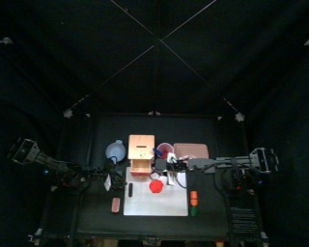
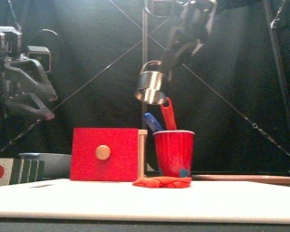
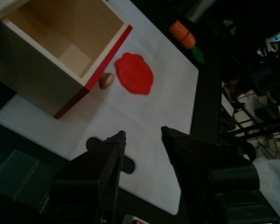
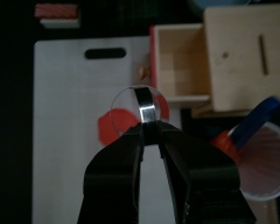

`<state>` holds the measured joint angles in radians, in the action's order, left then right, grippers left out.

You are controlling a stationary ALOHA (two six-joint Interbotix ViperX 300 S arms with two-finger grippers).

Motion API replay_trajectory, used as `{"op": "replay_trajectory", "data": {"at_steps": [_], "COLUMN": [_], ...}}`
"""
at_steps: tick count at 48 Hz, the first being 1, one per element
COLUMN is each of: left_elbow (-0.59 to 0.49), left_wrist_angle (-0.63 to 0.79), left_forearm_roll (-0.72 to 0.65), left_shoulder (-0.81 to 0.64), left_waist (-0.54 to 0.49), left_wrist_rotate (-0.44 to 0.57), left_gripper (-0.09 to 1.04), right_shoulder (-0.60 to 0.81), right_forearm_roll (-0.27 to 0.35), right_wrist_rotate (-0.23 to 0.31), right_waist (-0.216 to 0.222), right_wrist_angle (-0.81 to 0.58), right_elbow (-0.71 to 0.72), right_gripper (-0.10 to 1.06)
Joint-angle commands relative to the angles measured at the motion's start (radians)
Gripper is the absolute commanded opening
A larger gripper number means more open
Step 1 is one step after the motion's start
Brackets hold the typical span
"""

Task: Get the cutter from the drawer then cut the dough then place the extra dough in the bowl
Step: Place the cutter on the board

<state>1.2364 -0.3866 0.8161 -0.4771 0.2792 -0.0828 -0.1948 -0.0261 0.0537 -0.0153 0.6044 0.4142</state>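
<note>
Right gripper clamped tight on cutter. It's a round metal ring, hanging in air above dough. Dough is a flat red blob on white board, near side of red cup, just right of wooden box, drawer open. Left gripper jaws apart, empty, over board's left part.

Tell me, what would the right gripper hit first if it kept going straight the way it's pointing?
Probably the red dough on the white board. The right gripper, holding the metal cutter, points down at it, though it's still high above the board.
</note>
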Motion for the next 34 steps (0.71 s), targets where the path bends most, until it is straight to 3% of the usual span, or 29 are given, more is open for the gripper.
{"op": "replay_trajectory", "data": {"at_steps": [1, 16, 34], "left_elbow": [-0.014, -0.02, -0.02], "left_wrist_angle": [-0.003, -0.035, -0.034], "left_forearm_roll": [-0.003, -0.051, -0.098], "left_shoulder": [-0.032, -0.149, -0.192], "left_waist": [-0.023, -0.158, -0.273], "left_wrist_rotate": [0.003, 0.008, 0.002], "left_gripper": [0.78, 0.78, 0.78], "right_shoulder": [-0.103, -0.14, -0.029], "right_forearm_roll": [0.04, 0.017, -0.005], "right_wrist_rotate": [0.034, 0.149, 0.152], "right_waist": [-0.012, 0.002, 0.086], "right_wrist_angle": [-0.061, -0.255, -0.295], "right_elbow": [0.149, 0.38, 0.394], "right_gripper": [0.55, 0.56, 0.57]}}
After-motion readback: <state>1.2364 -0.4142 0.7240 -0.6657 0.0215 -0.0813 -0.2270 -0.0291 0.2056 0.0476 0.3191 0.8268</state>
